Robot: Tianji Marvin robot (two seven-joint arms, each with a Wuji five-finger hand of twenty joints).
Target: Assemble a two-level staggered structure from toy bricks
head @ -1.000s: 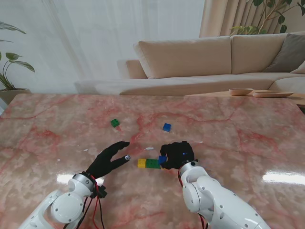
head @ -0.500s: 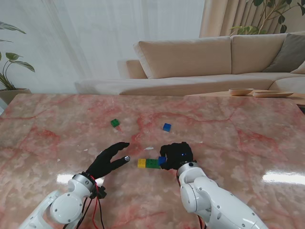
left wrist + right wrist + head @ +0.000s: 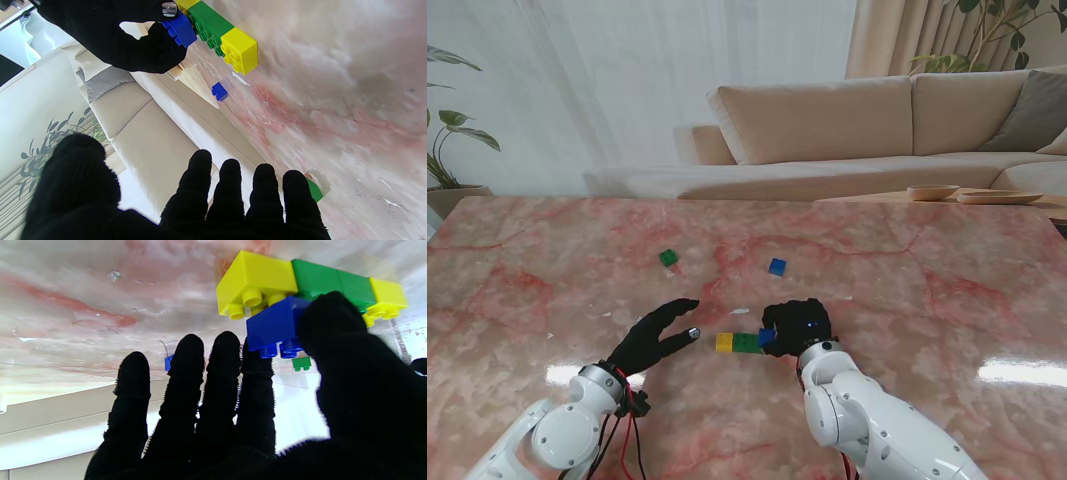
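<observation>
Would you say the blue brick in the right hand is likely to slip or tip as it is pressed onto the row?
The blue brick looks rigid and probably light. Its glossy sides may slip in the right hand's knit glove. Over the yellow-green row, it could tilt unless the studs seat.

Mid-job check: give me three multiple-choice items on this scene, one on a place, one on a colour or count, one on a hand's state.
1. Where does the loose green brick lie relative to the base row?
A. farther from me, to the left
B. nearer to me
C. stacked on it

2. What colours make up the base row?
A. red, blue, red
B. yellow, green, yellow
C. all green

3. The right hand is:
A. open
B. shut on the blue brick
C. shut on nothing

Key: 1 A, stand view shows it; 2 B, right wrist view; 3 B, thumb and fingers pinch it.
</observation>
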